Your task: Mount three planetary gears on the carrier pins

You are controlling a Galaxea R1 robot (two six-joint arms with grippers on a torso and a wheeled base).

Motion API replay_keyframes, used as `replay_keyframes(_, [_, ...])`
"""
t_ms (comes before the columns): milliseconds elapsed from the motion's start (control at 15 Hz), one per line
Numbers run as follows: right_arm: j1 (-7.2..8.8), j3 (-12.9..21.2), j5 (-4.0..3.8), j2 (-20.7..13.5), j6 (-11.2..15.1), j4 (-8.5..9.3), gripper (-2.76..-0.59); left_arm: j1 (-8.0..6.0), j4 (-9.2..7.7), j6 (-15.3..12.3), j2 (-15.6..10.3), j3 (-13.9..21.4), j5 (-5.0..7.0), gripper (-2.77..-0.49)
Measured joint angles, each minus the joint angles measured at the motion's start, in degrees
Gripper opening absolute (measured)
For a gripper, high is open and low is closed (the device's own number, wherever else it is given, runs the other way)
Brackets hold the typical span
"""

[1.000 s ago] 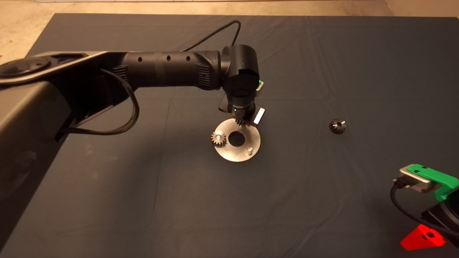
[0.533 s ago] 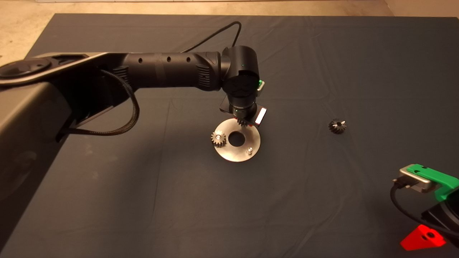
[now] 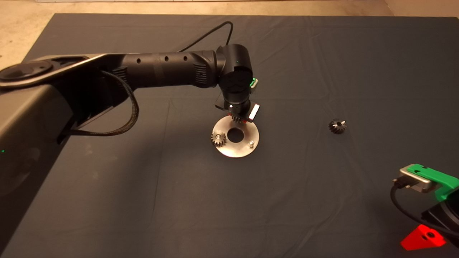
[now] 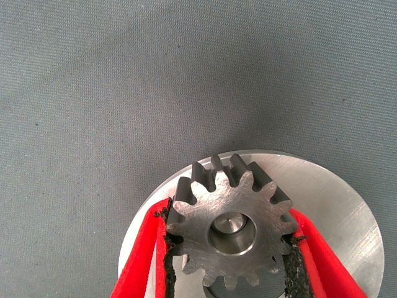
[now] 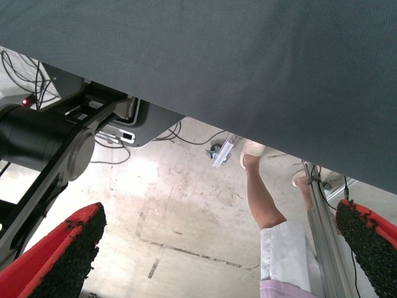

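Since 1 s ago the left arm has shifted left and toward the far edge, and the carrier disc [image 3: 235, 135] has moved with it, now sitting a little left of and farther back than before; the loose gear and the right gripper have not moved.

Left to right on the desk's dark mat [image 3: 143, 186]:
- Mounted gear [image 3: 218, 138] sits on the left pin at the disc's left rim.
- Left gripper [image 3: 237, 118] hangs over the disc's far rim, fingers [image 4: 144, 261] closed onto a second gear [image 4: 230, 226], pads touching its teeth on both sides. Wrist view: gear held flat above the disc, a pin tip visible through its centre hole. Cannot tell if it is seated.
- Bare pin [image 3: 251, 144] stands at the disc's near right, no gear on it.
- Third gear [image 3: 337, 126] lies loose on the mat, well right of the disc.
- Right gripper [image 3: 425, 211] is parked at the lower right edge, fingers [image 5: 62, 254] spread wide, holding nothing. Its wrist view shows the floor and a person's legs [image 5: 267, 211].
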Motion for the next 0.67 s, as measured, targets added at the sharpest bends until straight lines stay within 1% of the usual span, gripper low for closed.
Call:
replay_keyframes(133, [0.0, 0.0, 0.0, 0.0, 0.0, 0.0, -0.61, 0.01, 0.0, -0.1, 0.0, 0.0, 0.0, -2.42])
replay_keyframes(267, [0.0, 0.0, 0.0, 0.0, 0.0, 0.0, -0.61, 0.02, 0.0, -0.9, 0.0, 0.0, 0.0, -2.4])
replay_keyframes(333, [0.0, 0.0, 0.0, 0.0, 0.0, 0.0, -0.61, 0.0, 0.0, -1.0, 0.0, 0.0, 0.0, -2.37])
replay_keyframes(400, [0.0, 0.0, 0.0, 0.0, 0.0, 0.0, -0.61, 0.0, 0.0, -1.8, 0.0, 0.0, 0.0, -2.33])
replay_keyframes(667, [0.0, 0.0, -0.02, 0.0, 0.0, 0.0, -0.61, -0.21, 0.02, -2.5, 0.0, 0.0, -0.11, -2.24])
